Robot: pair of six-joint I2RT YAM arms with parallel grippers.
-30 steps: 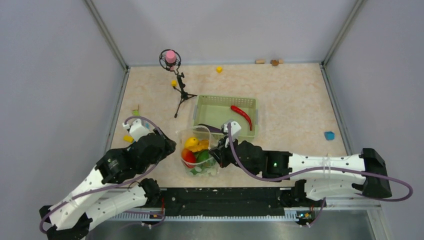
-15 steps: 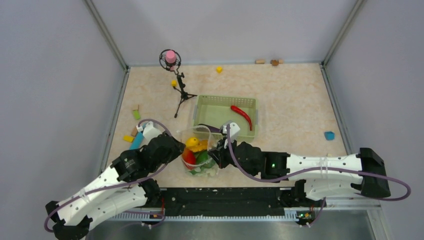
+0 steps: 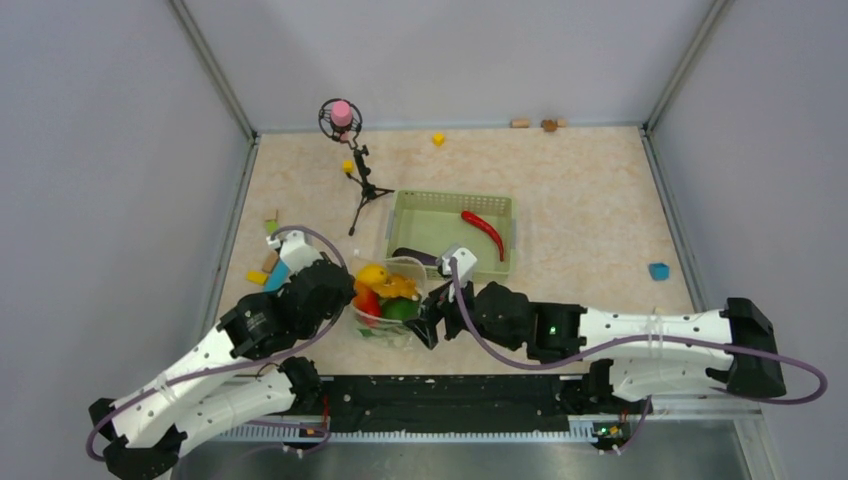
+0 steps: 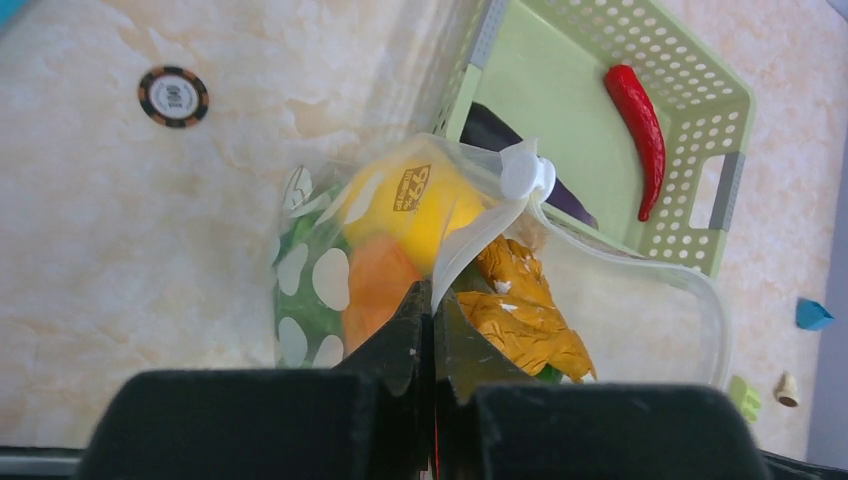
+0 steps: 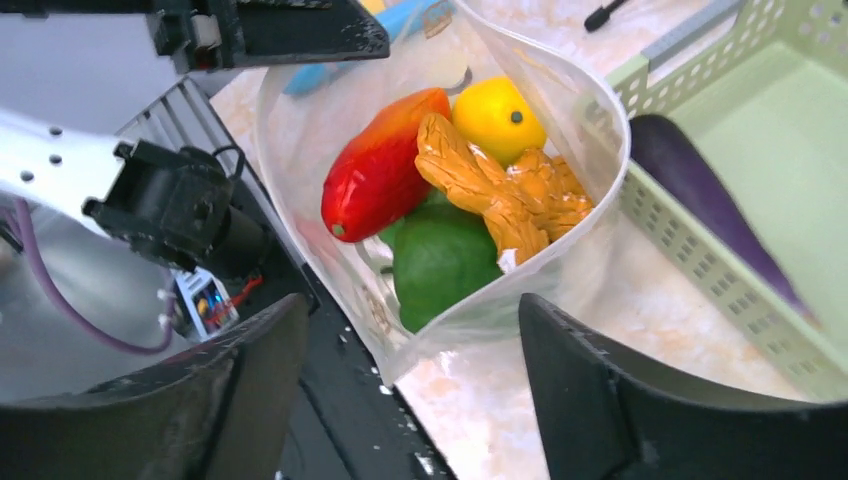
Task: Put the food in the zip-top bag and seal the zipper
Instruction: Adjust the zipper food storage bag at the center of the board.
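white-dotted clear bag; green basket; red chili

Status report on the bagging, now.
Left gripper shut on bag rim. Right gripper open. Chili, eggplant in basket. Bag unsealed.

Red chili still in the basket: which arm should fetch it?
Right, probably. The right gripper is open and empty, while the left gripper is shut on the zip-top bag mouth. The red chili lies on the right arm's side.

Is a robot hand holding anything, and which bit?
The left end effector pinches the zip-top bag by its whitish mouth strip. The right end effector holds nothing.
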